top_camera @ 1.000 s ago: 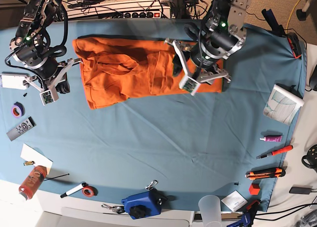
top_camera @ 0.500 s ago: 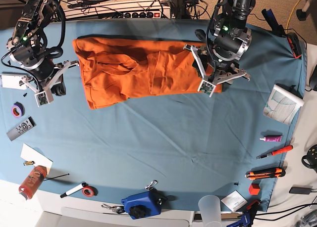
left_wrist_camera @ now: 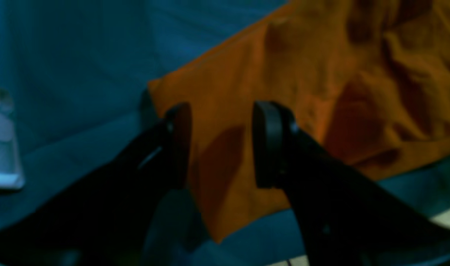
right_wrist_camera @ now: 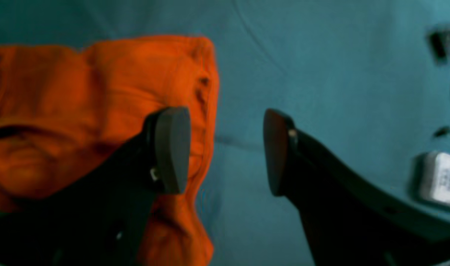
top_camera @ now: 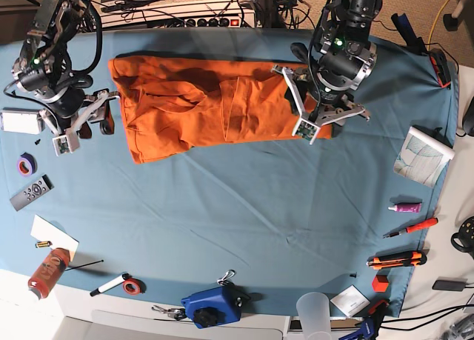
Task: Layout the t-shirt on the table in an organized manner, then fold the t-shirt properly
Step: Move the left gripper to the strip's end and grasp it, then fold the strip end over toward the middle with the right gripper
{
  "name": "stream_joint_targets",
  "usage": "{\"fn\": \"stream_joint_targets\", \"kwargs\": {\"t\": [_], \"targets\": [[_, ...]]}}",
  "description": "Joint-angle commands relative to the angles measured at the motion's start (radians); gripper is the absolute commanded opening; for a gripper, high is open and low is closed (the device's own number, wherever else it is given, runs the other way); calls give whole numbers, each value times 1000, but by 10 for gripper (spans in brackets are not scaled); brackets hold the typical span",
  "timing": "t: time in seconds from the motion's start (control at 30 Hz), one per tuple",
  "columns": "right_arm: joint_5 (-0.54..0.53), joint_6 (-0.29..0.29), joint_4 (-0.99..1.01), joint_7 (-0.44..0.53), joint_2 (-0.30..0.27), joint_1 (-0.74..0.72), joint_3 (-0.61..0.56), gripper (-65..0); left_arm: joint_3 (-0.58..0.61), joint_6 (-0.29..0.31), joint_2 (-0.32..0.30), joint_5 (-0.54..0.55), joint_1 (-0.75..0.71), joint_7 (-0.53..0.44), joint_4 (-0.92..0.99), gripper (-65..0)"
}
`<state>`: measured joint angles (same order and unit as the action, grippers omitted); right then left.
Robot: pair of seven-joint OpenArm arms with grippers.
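The orange t-shirt (top_camera: 215, 103) lies spread lengthwise along the far half of the teal table (top_camera: 237, 221), creased and partly doubled over. My left gripper (top_camera: 292, 95) hovers over the shirt's right end. In the left wrist view it (left_wrist_camera: 221, 147) stands open, with a corner of the t-shirt (left_wrist_camera: 284, 74) lying flat below the jaws. My right gripper (top_camera: 95, 122) is at the shirt's left edge. The right wrist view shows it (right_wrist_camera: 223, 151) open: one finger is over the t-shirt's (right_wrist_camera: 99, 92) hem, the other over bare table (right_wrist_camera: 321, 74).
A white box (top_camera: 18, 121), purple tape roll (top_camera: 27, 163) and remote (top_camera: 31, 192) lie on the left. A bottle (top_camera: 48, 273), marker (top_camera: 111, 284), blue device (top_camera: 212, 304) and cup (top_camera: 315, 310) line the near edge. A notebook (top_camera: 422, 156) and hand tools (top_camera: 398, 260) sit on the right.
My right gripper has opened and shifted a little toward the shirt's left edge. My left arm shifted a little over the shirt's right end, then held nearly still.
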<state>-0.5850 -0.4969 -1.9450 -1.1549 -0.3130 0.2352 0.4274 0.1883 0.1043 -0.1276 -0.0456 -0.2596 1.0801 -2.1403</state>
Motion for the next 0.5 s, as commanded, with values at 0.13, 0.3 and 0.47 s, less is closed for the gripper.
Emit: {"fn": "stream_joint_targets", "kwargs": {"t": [0.13, 0.3, 0.47], "targets": [[-141, -5, 136, -57, -14, -47, 8, -337, -1, 1, 3, 20, 5, -18, -19, -380], [-233, -25, 251, -97, -11, -49, 8, -337, -1, 0, 3, 20, 5, -19, -19, -380], [-382, -92, 352, -158, 22, -49, 8, -337, -1, 0, 3, 19, 5, -18, -19, -380]]}}
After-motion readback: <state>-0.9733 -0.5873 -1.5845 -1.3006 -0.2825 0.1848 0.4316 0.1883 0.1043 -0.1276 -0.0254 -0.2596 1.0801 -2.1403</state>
